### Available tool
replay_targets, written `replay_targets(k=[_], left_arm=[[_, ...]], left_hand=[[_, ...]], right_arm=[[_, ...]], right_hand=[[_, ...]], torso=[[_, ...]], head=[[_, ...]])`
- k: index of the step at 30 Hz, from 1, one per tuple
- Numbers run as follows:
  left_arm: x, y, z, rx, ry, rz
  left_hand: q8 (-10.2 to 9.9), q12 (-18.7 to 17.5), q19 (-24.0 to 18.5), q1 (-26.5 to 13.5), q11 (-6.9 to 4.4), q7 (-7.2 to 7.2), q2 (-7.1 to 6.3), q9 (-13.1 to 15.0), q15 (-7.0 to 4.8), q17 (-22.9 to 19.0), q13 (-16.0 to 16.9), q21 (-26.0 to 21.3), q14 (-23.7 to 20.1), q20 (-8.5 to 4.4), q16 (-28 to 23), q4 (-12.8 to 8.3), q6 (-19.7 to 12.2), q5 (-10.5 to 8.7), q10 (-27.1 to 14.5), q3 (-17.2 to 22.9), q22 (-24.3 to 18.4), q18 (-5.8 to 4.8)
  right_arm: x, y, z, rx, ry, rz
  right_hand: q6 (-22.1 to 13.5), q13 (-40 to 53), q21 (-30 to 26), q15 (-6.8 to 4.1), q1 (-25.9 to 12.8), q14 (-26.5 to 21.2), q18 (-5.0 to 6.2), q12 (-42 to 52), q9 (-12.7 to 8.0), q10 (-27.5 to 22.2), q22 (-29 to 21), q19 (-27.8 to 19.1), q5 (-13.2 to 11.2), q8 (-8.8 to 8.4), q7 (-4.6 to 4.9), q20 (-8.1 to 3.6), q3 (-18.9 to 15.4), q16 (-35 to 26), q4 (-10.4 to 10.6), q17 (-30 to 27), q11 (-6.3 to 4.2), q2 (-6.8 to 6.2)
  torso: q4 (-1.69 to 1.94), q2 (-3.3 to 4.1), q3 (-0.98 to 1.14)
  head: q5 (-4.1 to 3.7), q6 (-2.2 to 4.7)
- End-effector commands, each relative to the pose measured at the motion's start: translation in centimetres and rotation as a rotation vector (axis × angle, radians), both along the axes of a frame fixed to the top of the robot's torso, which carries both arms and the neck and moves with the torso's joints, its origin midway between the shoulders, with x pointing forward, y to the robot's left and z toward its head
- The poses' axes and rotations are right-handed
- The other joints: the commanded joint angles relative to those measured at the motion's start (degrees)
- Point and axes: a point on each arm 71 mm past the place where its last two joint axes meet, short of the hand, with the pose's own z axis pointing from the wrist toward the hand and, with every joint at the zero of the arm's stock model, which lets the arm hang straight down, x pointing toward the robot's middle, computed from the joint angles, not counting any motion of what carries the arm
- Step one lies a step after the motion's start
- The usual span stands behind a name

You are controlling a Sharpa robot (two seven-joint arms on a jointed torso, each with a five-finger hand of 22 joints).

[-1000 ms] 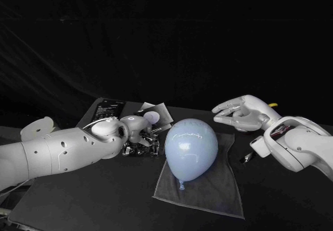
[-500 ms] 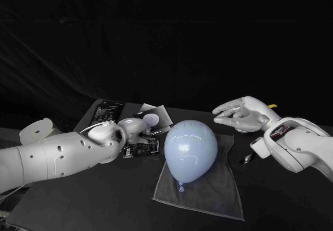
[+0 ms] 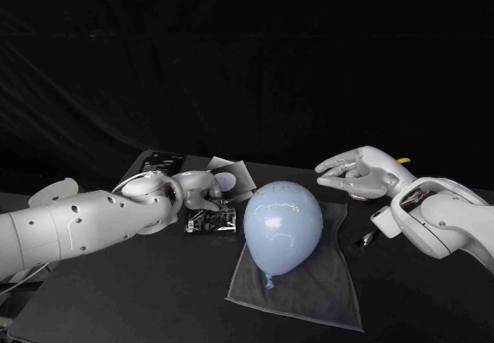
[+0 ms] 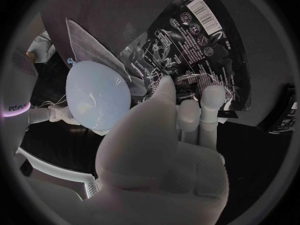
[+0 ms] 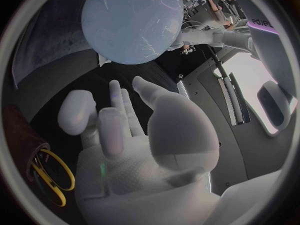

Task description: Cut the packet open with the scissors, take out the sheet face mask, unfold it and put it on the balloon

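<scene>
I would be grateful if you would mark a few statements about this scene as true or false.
1. The balloon lies on a grey cloth. True.
2. The right hand holds the scissors. False: it holds nothing and its fingers are apart; the yellow-handled scissors lie apart from it.
3. The sheet mask already covers the balloon. False: the balloon's surface is bare.
4. The left hand is at the black packet. True: its fingers reach the packet's edge, though whether they grip it is not clear.
</scene>
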Motion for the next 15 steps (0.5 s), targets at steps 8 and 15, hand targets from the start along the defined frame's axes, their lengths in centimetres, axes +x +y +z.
replay_targets(k=[8, 15], left_arm=[[0.5, -0.4, 2.7, -0.187, 0.206, -0.027], [0.9, -0.2, 3.8, -0.247, 0.228, -0.023]], left_hand=[[-0.8, -0.9, 0.1, -0.7, 0.17, 0.07, 0.53, 0.0, -0.57, -0.2, -0.4, -0.1, 0.0, -0.57, -0.3, 0.0, 0.2, -0.12, 0.7, 1.1, 0.0, -0.92], [-1.1, -1.5, 0.0, -0.9, 0.31, 0.18, 0.89, 0.0, -0.47, -0.4, -0.6, -0.2, -0.1, -0.65, -0.4, -0.1, -0.2, -0.12, 0.7, 1.7, -0.2, -0.89]], right_arm=[[0.1, 0.1, -0.2, 0.001, 0.019, 0.011], [0.1, 0.1, -0.1, 0.008, 0.008, 0.006]], right_hand=[[-0.3, 0.1, -0.1, 0.11, 0.0, 2.5, -0.66, 0.4, 0.1, 0.5, 1.0, -0.5, -0.2, 0.08, 0.12, 0.04, 0.0, 0.2, 0.4, 0.1, 0.04, 0.29], [-0.2, 0.1, 0.5, 0.07, 0.0, 2.5, -0.75, 0.5, 0.1, 0.5, 1.3, -0.3, -0.2, 0.2, 0.03, 0.02, 0.1, 0.3, 0.6, 0.2, -0.03, 0.52]], torso=[[-0.05, -0.02, 0.05], [0.0, 0.03, 0.01]], head=[[-0.15, 0.4], [-0.75, 1.02]])
